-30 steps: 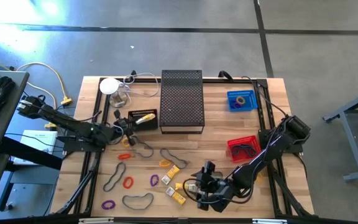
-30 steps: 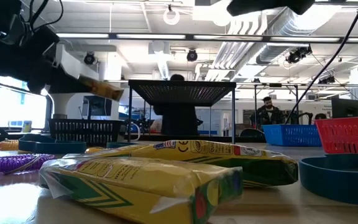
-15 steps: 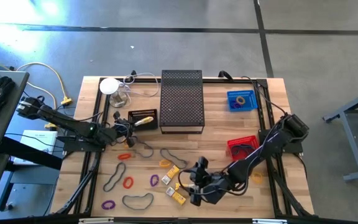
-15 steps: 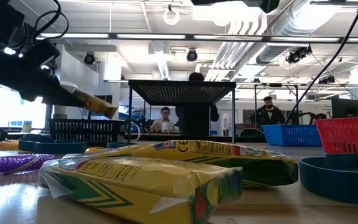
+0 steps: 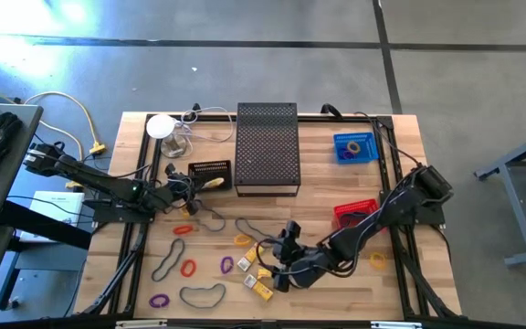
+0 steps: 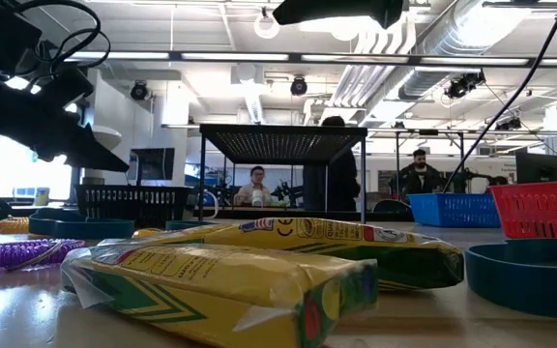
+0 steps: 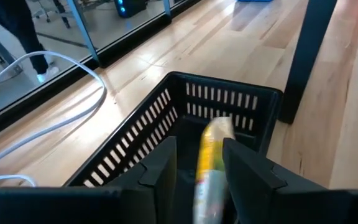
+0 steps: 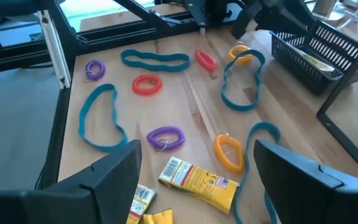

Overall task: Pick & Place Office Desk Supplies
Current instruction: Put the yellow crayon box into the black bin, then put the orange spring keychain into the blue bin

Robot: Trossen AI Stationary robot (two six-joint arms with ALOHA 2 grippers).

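Observation:
A black slotted basket (image 5: 210,174) stands at the table's left, and my left gripper (image 5: 187,181) reaches level into its open top from the left. A yellow packet (image 7: 211,163) shows blurred between the left gripper's (image 7: 197,171) parted fingers, its far end down in the basket (image 7: 229,99). My right gripper (image 5: 275,267) hovers open near the front edge, over several yellow packets (image 8: 197,182) and rubber-band loops: purple (image 8: 165,137), red (image 8: 146,84), orange (image 8: 229,151), large dark ones (image 8: 101,118). My left gripper has the yellow packet (image 7: 216,134) standing between its two fingers, which lie along the packet's sides. A gap shows beside one finger (image 7: 160,168). Whether the other finger still touches the packet I cannot tell. The packet's far end is inside the basket.
A black mesh riser (image 5: 267,146) stands at the table's middle back. A blue basket (image 5: 355,147) is at the far right and a red basket (image 5: 354,215) in front of it. More loops lie at the front left (image 5: 188,269). Cables and a white object (image 5: 161,126) are at the far left.
My right gripper has moved toward the table's left edge, staying open, and now hangs over the yellow packets. My left gripper has tipped down at the basket. The yellow packet that stuck out of it has gone down into the basket.

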